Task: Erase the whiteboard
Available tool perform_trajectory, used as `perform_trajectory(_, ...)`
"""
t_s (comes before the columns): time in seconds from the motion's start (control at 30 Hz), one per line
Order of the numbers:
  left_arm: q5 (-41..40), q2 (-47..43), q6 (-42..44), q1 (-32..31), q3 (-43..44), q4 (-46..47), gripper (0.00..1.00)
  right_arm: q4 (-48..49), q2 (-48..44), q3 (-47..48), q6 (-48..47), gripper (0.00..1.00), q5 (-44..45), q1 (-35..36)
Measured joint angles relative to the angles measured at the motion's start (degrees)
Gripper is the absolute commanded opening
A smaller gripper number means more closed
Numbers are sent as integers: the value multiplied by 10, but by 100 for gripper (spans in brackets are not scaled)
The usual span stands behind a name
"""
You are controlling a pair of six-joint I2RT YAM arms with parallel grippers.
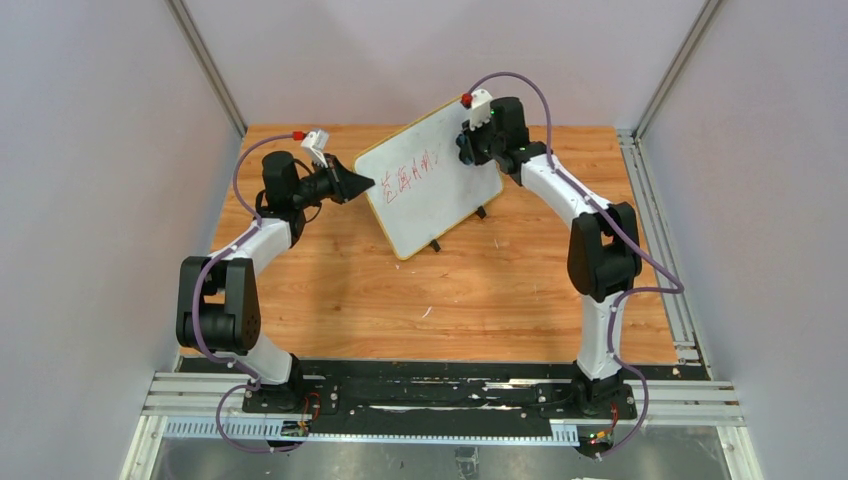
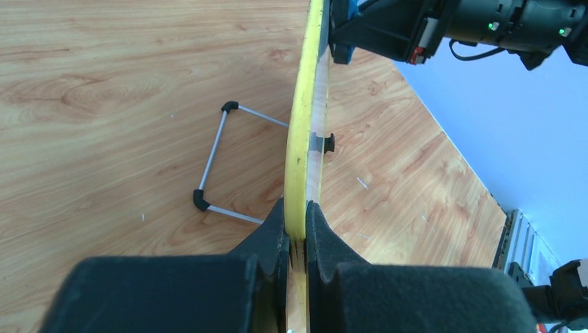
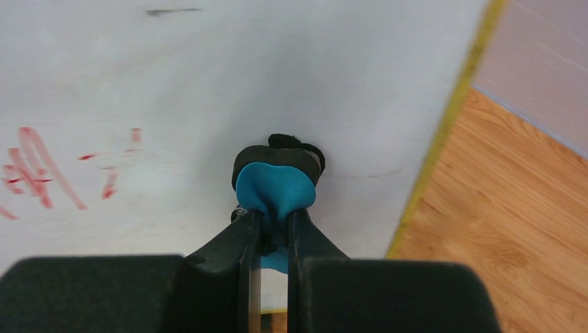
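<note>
The whiteboard (image 1: 430,180) was found at the middle of the bench (image 1: 450,300), towards its far side, standing tilted with its white face turned up and towards the arms. Its two black feet (image 1: 434,245) were seen at the lower edge, close to the wood; whether they touched it could not be told. The left fingers (image 1: 362,184) were closed on the board's left edge, the yellow rim (image 2: 299,173) being pinched between them in the left wrist view. Behind the board, a thin wire stand (image 2: 211,163) with black corners was seen on the bench. The right fingers (image 1: 468,142) were held at the board's upper right part and were closed almost fully on a small eraser (image 3: 275,186), blue with a black pad at its tip. The black pad was set against the white face, near the right-hand rim. Red writing (image 1: 410,170) was seen on the upper left part of the face, and faint red strokes were visible just to the left of the eraser.
</note>
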Motion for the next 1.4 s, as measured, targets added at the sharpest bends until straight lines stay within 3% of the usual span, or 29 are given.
perform_trajectory(0.43,6,0,6,0,1,1,0,-25,16,31,0,0,9,-36)
perform_trajectory(1.0,3,0,6,-2,1,-4,0,-21,-16,13,-2,0,12,94)
perform_trajectory(1.4,2,0,7,-3,2,-6,0,-29,-10,23,-9,0,21,62)
